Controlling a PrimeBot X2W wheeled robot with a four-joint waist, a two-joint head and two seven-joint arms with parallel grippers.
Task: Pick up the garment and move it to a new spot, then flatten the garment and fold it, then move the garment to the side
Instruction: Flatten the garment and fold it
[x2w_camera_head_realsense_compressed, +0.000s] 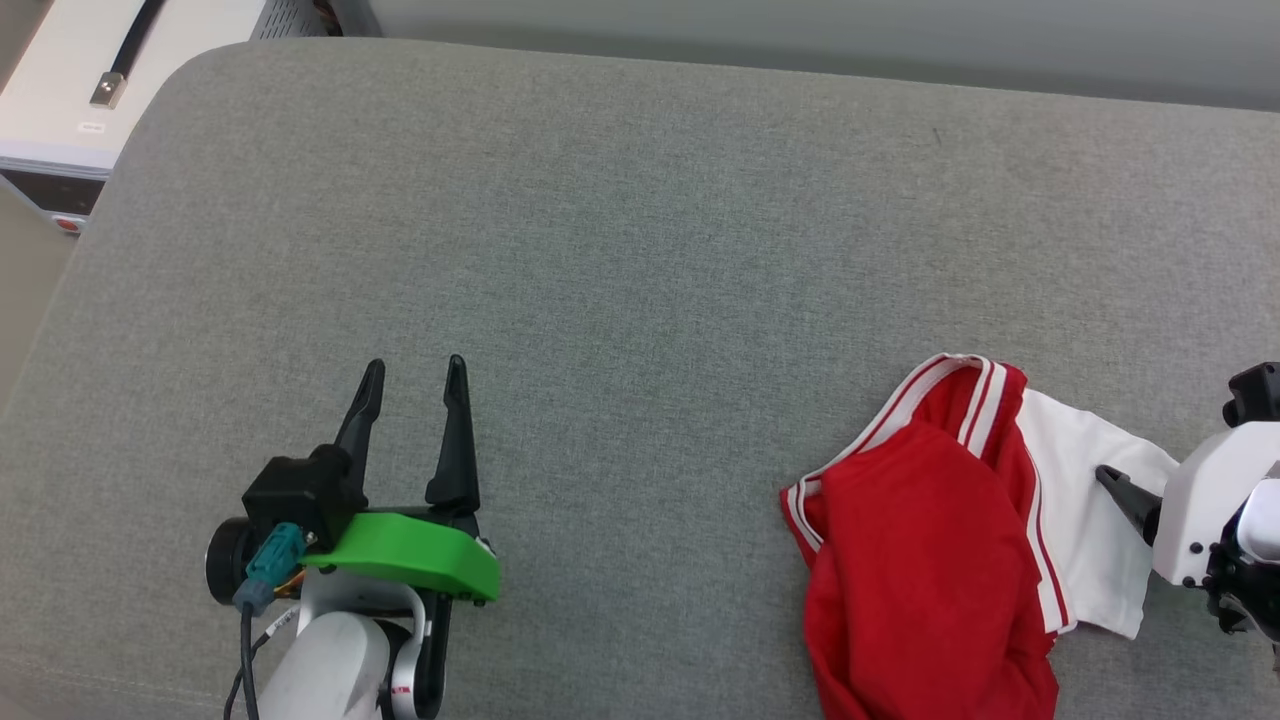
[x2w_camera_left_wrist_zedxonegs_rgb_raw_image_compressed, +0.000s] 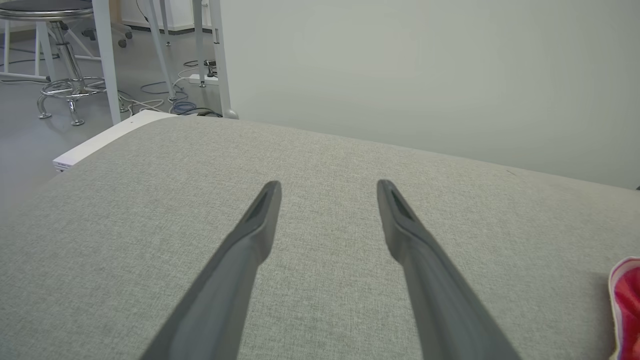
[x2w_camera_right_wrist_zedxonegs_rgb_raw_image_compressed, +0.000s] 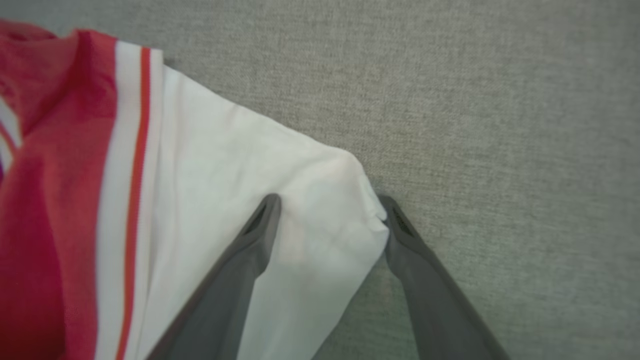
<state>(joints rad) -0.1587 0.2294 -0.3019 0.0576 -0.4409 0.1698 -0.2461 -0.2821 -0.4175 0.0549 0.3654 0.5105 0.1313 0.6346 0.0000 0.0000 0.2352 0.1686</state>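
Red garment (x2w_camera_right_wrist_zedxonegs_rgb_raw_image_compressed: 210, 165) perhaps inside right gripper (x2w_camera_right_wrist_zedxonegs_rgb_raw_image_compressed: 330, 201).

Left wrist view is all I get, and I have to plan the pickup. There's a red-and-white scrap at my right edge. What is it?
Observer: That's the garment, a crumpled red shirt with a white sleeve. It lies on the grey cushion, well to the right of your left hand.
Operator: Where is the right hand?
Observer: The right hand is at the sleeve's corner, with one finger over the white cloth and the other beside its edge.
Operator: Has it gripped?
Observer: No. Its jaws stand open, with the cloth between them unpinched.
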